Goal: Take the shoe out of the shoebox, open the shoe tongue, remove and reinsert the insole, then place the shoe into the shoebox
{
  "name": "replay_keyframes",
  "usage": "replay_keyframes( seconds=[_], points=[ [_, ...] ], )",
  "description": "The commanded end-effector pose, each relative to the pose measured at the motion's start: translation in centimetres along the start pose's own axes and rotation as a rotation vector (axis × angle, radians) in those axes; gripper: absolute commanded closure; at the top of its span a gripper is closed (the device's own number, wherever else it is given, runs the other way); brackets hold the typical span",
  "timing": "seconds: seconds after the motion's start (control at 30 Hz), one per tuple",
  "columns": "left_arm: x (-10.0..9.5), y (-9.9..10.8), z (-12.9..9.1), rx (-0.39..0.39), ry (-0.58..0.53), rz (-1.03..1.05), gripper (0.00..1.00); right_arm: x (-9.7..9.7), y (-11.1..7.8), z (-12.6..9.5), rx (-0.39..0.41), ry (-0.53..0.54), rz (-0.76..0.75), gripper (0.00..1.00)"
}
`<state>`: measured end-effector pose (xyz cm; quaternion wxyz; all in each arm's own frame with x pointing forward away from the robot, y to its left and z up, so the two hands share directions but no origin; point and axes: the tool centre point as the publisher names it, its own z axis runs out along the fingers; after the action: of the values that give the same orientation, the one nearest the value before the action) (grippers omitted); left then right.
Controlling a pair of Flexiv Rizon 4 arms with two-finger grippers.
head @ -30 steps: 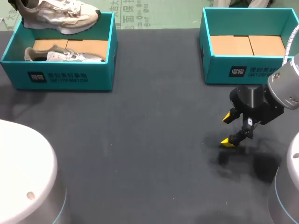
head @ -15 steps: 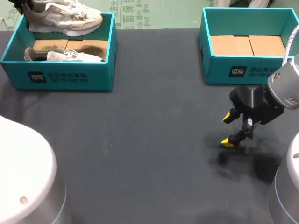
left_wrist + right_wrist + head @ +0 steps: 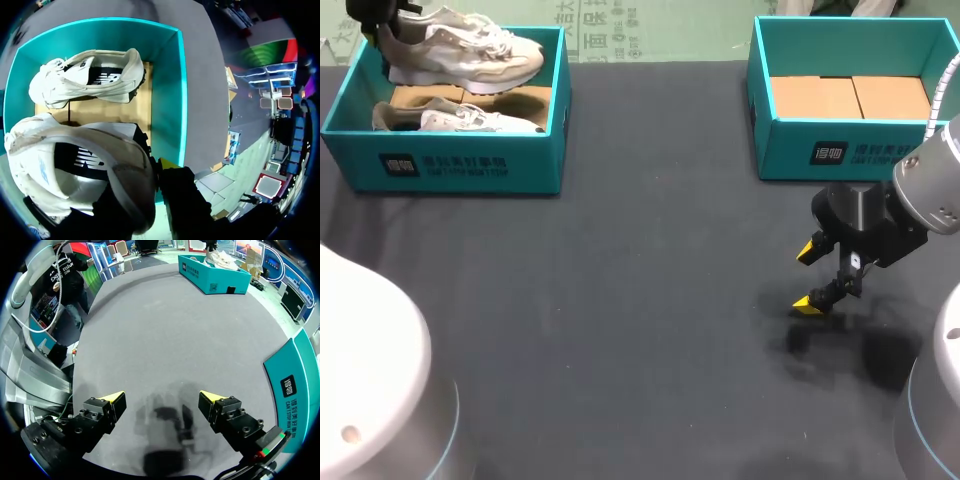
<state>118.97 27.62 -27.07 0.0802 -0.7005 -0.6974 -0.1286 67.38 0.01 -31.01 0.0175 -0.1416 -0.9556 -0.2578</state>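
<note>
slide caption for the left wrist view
Left gripper holds a white shoe above the teal shoebox, the second shoe lying inside.

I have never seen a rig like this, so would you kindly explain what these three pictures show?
This is a two-armed robot at a dark table. The head view looks down from above and behind it; each round picture comes from a camera on one wrist, looking along that arm's jaws. Two teal shoeboxes stand on the table. The left shoebox has one white shoe lying inside, and the left arm's jaws are shut on the heel of a second shoe, held above that box. The right shoebox shows only its cardboard floor. The right arm hovers over the table; its jaws are open and hold nothing.
</note>
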Motion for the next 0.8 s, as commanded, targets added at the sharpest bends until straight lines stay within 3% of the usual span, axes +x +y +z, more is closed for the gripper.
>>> replay_keyframes(
  seconds=[0.03, 0.8],
  points=[
    [-0.3, 0.3, 0.9, 0.008, 0.006, 0.002, 1.00, 0.1, 0.0, 0.0, 0.001, -0.002, 0.000, 0.00],
    [-2.2, -0.1, 5.4, 0.049, 0.027, -0.037, 1.00, 0.1, 0.0, 0.0, 0.001, -0.002, 0.000, 0.00]
  ],
)
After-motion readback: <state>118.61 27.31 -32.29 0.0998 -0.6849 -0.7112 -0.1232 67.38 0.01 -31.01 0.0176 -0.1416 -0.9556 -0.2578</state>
